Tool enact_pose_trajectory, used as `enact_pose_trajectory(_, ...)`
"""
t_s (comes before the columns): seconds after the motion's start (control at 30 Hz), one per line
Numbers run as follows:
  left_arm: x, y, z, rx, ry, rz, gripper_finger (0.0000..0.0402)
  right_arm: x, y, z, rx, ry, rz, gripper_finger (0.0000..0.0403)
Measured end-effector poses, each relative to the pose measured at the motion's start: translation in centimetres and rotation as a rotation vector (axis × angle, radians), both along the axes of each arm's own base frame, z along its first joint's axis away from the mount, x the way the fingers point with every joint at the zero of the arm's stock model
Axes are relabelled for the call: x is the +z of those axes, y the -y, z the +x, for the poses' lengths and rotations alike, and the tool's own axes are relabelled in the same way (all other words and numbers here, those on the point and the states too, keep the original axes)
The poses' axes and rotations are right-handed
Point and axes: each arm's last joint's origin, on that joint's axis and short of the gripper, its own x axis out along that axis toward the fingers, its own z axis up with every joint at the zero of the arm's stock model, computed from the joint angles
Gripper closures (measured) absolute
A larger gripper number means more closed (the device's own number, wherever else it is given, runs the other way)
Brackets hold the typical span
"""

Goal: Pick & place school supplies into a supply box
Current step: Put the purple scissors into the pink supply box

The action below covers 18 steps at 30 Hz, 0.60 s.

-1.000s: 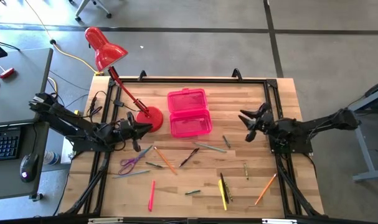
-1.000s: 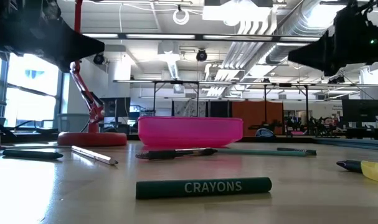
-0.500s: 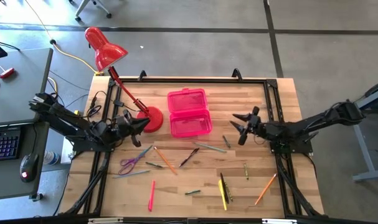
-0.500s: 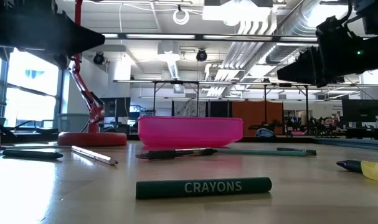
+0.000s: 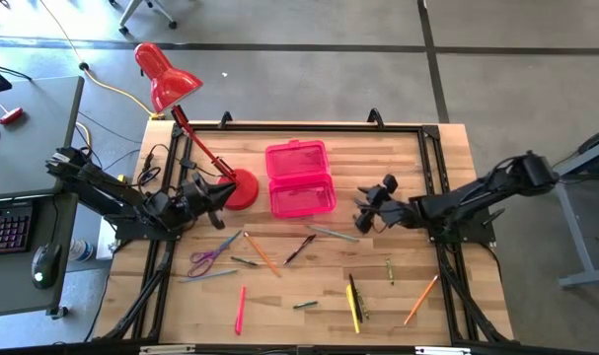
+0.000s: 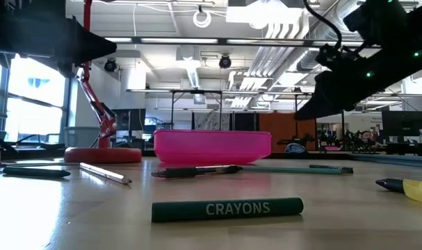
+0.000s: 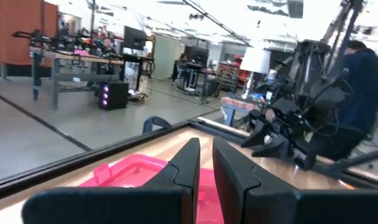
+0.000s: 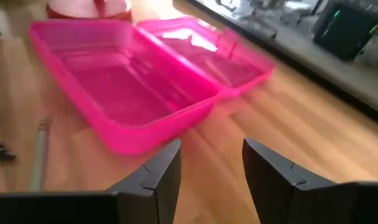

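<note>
High view: red lamp [image 5: 181, 108] stands beside pink supply box [image 5: 301, 178].

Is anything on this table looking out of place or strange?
Yes: a red desk lamp stands with its base beside the open pink box, though it is no school supply. The pens and pencils merely lie scattered; nothing looks spilled or damaged.

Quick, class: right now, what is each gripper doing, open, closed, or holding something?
Left gripper: fingers nearly together, holding nothing, near the red lamp base.
Right gripper: open, empty, beside the pink supply box.
</note>
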Motion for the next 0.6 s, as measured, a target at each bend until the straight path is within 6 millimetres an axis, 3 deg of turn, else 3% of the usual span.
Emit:
enact_pose_trajectory(0.27, -0.3, 0.0, 0.1, -0.003, -0.032, 0.020, 0.0328, 1.5, -2.3, 1.1, 0.166, 0.045, 0.091, 0.0253)
enact_pose_trajectory(0.6, -1.1, 0.2, 0.2, -0.042, -0.056, -0.066, 0.0328, 1.5, -4.5, 0.4, 0.115, 0.103, 0.189, 0.0253)
